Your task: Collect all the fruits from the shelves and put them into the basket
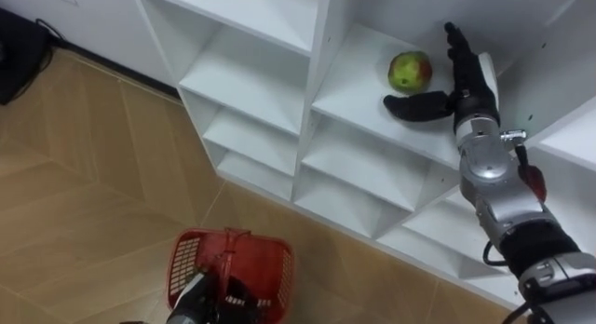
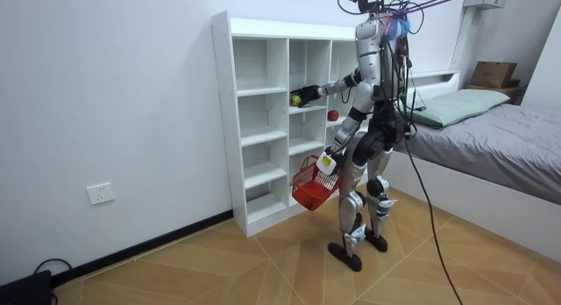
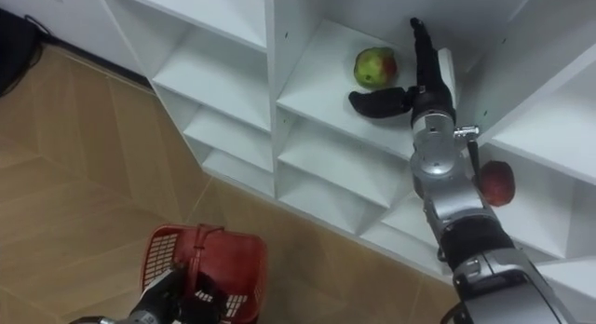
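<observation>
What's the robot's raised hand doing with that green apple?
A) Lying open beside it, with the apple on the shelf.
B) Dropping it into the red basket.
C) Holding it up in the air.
A: the right hand has straight fingers and a spread thumb beside the apple, which sits on the shelf; the left hand holds the basket far below.
</observation>
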{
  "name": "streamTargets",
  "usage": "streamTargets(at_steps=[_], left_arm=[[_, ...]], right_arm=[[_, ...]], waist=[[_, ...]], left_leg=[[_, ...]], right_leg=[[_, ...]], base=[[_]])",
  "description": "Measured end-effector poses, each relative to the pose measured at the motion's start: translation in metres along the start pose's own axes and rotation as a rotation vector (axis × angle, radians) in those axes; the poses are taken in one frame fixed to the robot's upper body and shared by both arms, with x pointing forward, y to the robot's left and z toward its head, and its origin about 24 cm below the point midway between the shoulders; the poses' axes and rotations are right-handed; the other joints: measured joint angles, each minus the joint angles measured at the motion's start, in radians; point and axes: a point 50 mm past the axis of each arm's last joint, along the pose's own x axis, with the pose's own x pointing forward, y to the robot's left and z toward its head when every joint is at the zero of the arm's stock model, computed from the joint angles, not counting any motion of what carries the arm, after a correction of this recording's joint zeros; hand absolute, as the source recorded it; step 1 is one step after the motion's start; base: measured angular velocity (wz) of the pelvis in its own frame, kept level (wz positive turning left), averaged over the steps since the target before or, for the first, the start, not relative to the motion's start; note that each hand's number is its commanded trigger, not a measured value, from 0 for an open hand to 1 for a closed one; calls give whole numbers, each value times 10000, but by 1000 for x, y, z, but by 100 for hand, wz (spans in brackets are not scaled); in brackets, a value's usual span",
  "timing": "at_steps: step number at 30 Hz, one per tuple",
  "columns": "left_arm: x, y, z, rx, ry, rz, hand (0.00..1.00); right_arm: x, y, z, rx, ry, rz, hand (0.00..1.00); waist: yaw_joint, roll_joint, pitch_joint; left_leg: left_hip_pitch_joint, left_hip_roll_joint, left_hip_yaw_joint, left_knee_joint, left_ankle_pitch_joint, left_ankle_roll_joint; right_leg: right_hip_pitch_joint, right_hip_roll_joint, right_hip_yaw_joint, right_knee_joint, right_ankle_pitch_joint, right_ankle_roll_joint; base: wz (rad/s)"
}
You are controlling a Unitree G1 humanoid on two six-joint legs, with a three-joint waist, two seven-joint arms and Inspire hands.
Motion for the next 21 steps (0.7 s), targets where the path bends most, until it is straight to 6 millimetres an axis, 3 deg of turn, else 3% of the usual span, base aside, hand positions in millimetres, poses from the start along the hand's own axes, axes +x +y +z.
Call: streamTargets(at_steps=[19, 20, 21], left_arm=[[1, 1, 2, -153, -16, -116, 100], [1, 2, 2, -152, -18, -115, 100], [1, 2, 2, -149, -25, -114, 100]], right_arm=[[-2, 3, -7, -1774, -260, 545, 0], [-2, 3, -7, -1779, -257, 543, 36], [-2, 3, -7, -1788, -249, 537, 63]], waist=[[76, 19, 6], [82, 19, 6], [93, 19, 6]], left_leg=[[11, 7, 19, -184, 45, -52], [11, 5, 20, -183, 45, -52], [11, 3, 20, -182, 46, -52]], right_leg=[[-62, 42, -8, 9, 15, -28], [-63, 42, -6, 10, 15, -28], [-64, 39, -4, 10, 16, -28]], base=[[0], [0], [0]])
